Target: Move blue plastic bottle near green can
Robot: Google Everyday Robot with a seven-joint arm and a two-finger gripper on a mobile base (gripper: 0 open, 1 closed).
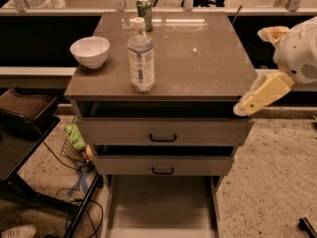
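Gripper (246,106) by right front corner of cabinet (198,58); blue plastic bottle (141,58) upright
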